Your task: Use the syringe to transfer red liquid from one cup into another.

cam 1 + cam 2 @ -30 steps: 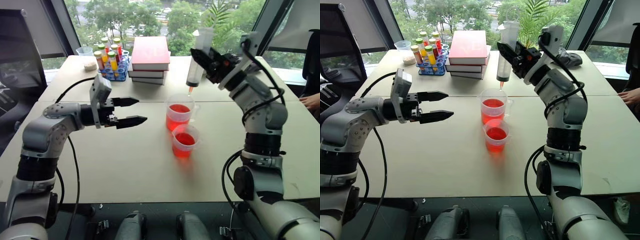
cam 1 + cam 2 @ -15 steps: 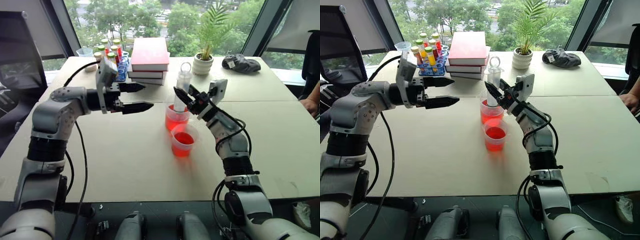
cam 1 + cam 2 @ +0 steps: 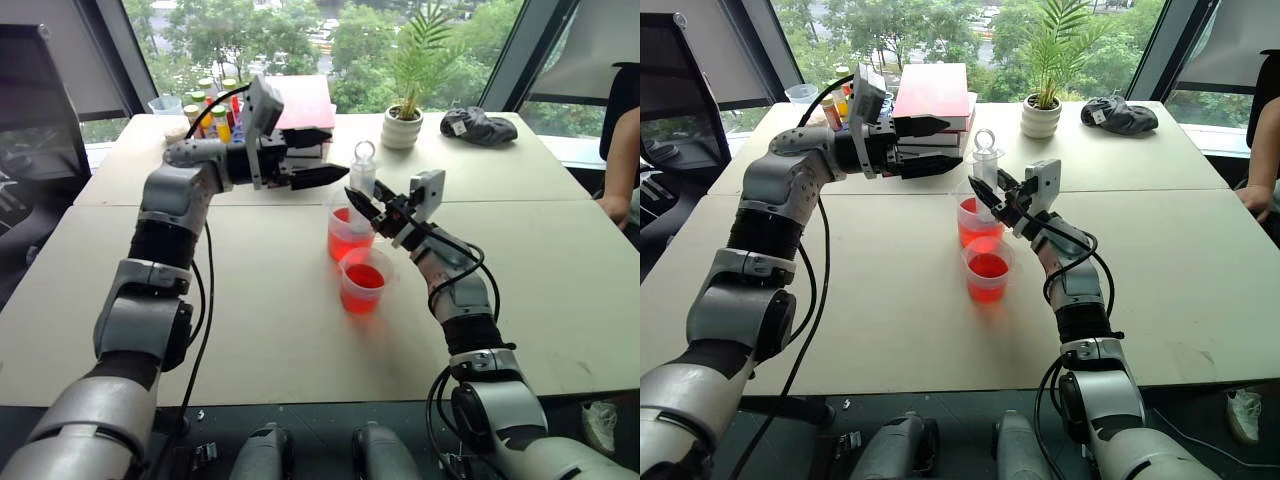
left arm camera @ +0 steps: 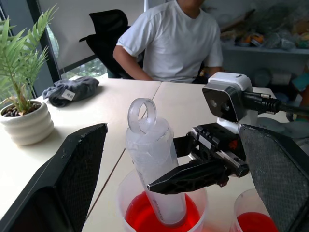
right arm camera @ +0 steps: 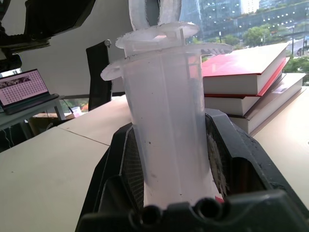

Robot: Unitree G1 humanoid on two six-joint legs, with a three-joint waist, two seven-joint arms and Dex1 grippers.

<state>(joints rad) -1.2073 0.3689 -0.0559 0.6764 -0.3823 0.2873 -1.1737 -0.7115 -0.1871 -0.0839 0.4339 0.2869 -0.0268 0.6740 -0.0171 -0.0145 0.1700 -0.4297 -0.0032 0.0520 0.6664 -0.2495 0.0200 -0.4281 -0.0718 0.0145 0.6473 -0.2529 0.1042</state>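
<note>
Since a second ago: syringe (image 3: pixel 361 190) brought down from above the big cup (image 3: pixel 346 236) into it, now standing upright with its lower end in the red liquid (image 4: pixel 161 218); right gripper (image 3: pixel 366 204) lowered with it. Left gripper (image 3: pixel 318 166) swung up and across from well left of the big cup to just left of and above it, close to the syringe's ring top.

Nearest, touching the big cup's front: small cup (image 3: pixel 363 283), also holding red liquid. At the big cup: right gripper clamped on the syringe barrel, fingers (image 5: pixel 126 164) pressed to either side, plunger ring sticking up above the grip. Just left of the big cup: left gripper level, fingers (image 4: pixel 75 180) spread wide apart, pointing at the syringe top without touching it. Farther behind the big cup: red books (image 3: pixel 932 90) and a rack of capped tubes (image 3: pixel 212 116); back and right of it, a potted plant (image 3: pixel 403 122) and a dark cloth (image 3: pixel 478 124).
</note>
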